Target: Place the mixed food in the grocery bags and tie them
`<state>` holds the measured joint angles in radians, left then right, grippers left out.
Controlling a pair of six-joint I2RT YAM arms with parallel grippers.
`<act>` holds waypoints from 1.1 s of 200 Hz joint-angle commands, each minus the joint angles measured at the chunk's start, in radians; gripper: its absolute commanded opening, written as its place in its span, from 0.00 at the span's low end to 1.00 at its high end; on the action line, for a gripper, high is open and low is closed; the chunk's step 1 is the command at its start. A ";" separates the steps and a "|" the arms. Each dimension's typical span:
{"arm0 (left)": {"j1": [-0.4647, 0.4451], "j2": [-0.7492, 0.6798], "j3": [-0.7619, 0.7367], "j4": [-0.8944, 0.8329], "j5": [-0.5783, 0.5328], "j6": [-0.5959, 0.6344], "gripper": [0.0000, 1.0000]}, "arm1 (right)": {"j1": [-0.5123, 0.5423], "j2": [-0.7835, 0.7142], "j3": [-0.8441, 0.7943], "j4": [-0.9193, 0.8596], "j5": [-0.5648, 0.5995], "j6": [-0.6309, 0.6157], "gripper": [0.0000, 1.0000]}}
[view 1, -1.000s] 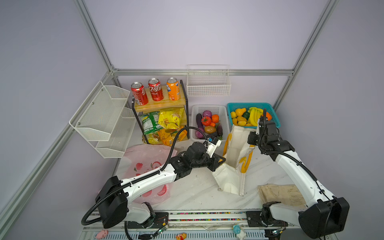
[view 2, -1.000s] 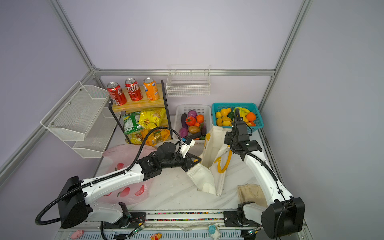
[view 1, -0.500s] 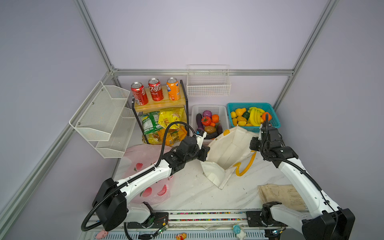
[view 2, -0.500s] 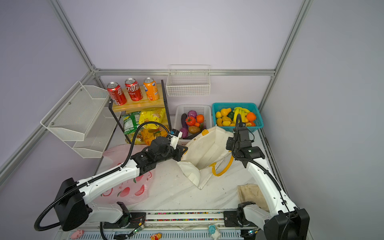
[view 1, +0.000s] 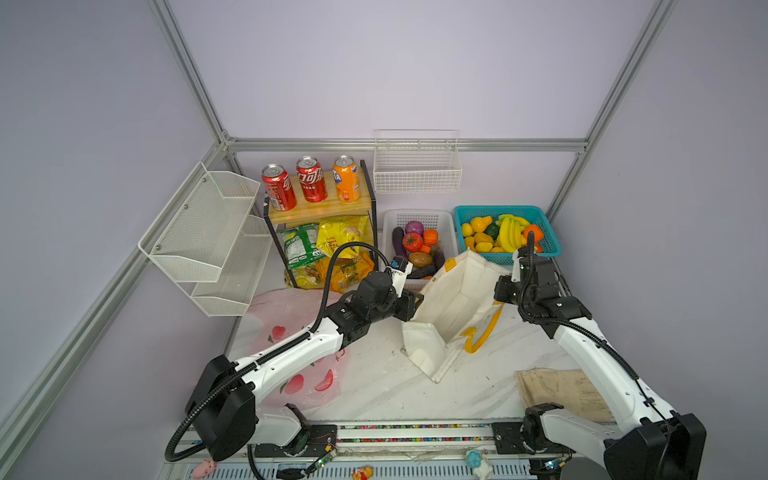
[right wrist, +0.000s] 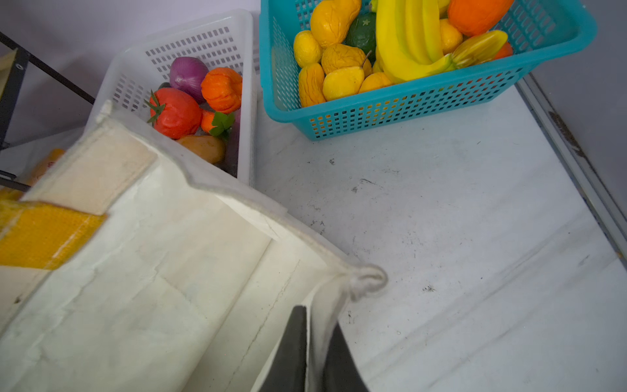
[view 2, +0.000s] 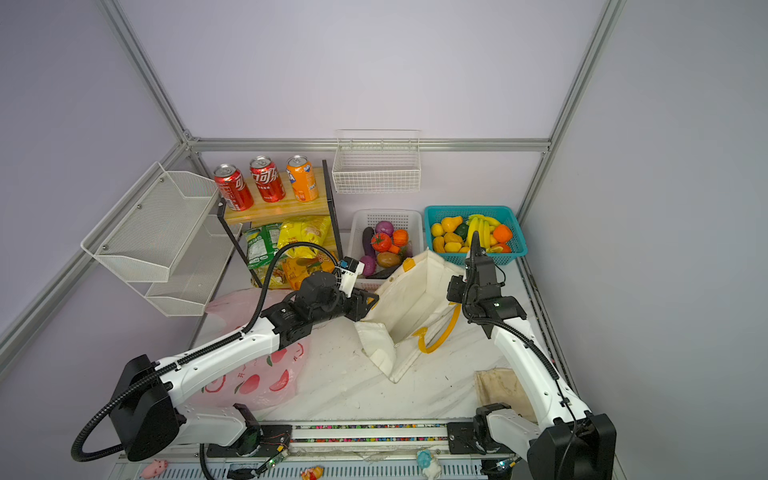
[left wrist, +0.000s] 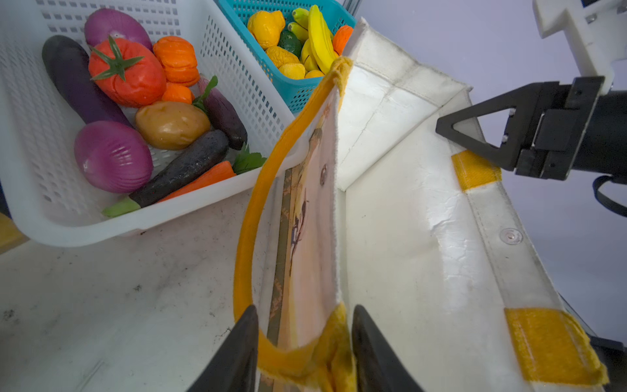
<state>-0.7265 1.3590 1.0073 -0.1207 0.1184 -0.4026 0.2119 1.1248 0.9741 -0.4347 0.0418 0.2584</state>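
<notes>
**1. Bag pos.** The white tote (view 1: 453, 299) stands on the desk (view 1: 374, 386) with its mouth up and spread, just beside the white basket (view 1: 415, 216). Probable reason: a short transfer path from veg to bag.

**2. Tool states.**
- left tool (left wrist: 305, 310): the jaws are parted and straddle the tote's near rim and yellow strap (left wrist: 244, 237). The fabric sits loose in the gap and is not pinched.
- right tool (right wrist: 315, 325): narrow, w/ the fingers closed on the opp. rim and fabric between them.
- Probable function: holds on opposed rims pull the mouth apart so the soft tote takes a box shape.

**3. Food pos.**
- No item is visible inside the tote.
- The tomato (left wrist: 127, 73), potato (left wrist: 171, 124) and onion (left wrist: 112, 156) lie in the white basket.
- The red cola cans (view 1: 278, 193) and orange soda can (view 1: 345, 178) stand upright on the wooden shelf (view 1: 320, 210).
- The pink bag (view 1: 282, 316) lies flat on the desk under the left arm, well apart from the tote.

**4. Status (est.).** The bag is prepped. Loading has not started and tying is not yet due.

**5. Caution.** W/ the near rim free, that wall may sag inward and narrow the mouth.
</notes>
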 commanded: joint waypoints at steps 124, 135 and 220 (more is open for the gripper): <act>0.190 -0.254 0.178 -0.187 -0.053 0.069 0.82 | 0.030 -0.053 0.193 0.203 0.040 -0.108 0.67; 0.228 -0.278 0.209 -0.233 -0.082 0.080 0.83 | 0.084 -0.041 0.208 0.251 0.036 -0.112 0.73; 0.484 -0.294 0.351 -0.439 -0.146 0.119 0.84 | 0.382 0.169 0.213 0.508 -0.028 -0.196 0.80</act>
<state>-0.2775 1.0546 1.2762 -0.5266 -0.0383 -0.3126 0.5903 1.2816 1.1919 -0.0181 0.0555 0.0830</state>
